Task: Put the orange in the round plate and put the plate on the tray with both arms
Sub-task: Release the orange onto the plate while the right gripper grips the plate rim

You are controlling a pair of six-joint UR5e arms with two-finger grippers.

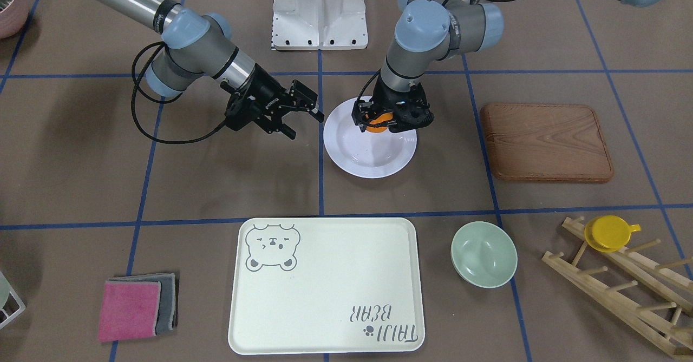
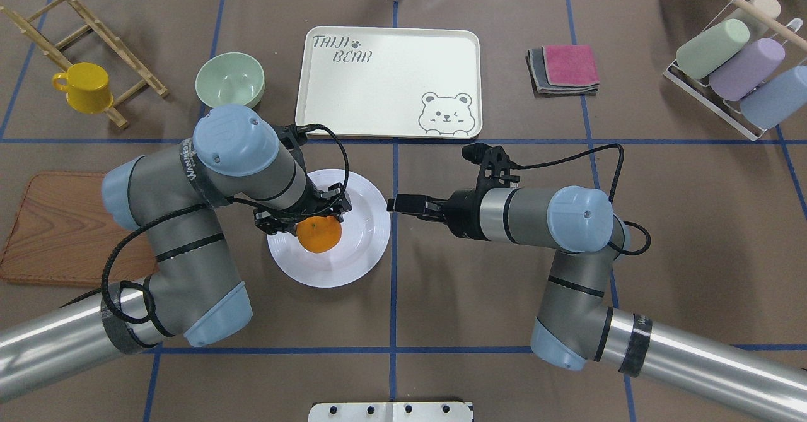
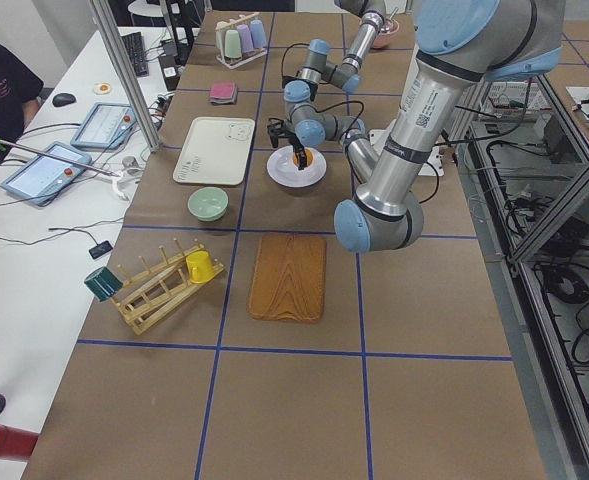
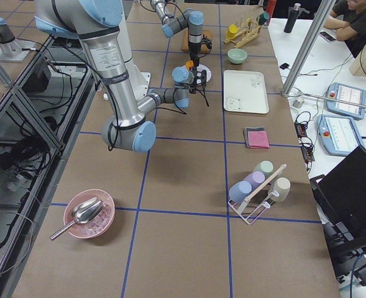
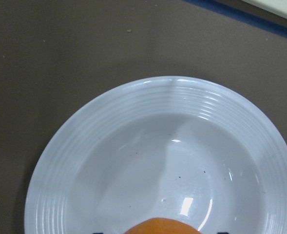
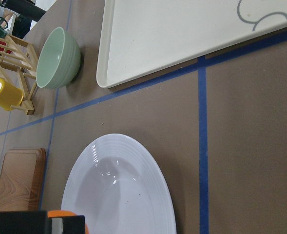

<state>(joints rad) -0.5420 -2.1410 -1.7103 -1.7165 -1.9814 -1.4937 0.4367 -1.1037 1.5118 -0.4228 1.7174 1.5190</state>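
From where I stand, the left gripper [image 2: 313,221] is opening its fingers around the orange [image 2: 320,236]. The fruit is directly over the sunken centre of the round plate [image 2: 354,269], a little toward the robot's side of the well. I can't tell whether the fruit rests on the plate or hangs just above it. Either way, I'd say letting go should leave it inside.

The right gripper [image 1: 307,125] has its fingers spread and holds nothing. It sits low, just beside the plate's rim on the robot's right, pointing in at it. The right arm is therefore close to its own side of the plate, while the left is over the plate.

The tray [image 2: 384,81] lies beyond the plate, away from the robot and slightly to its right, with its long side facing the plate. Only bare brown table and a blue tape line lie between them. The pale-green bowl [image 2: 229,80] stands just off the tray's end on the robot's left.
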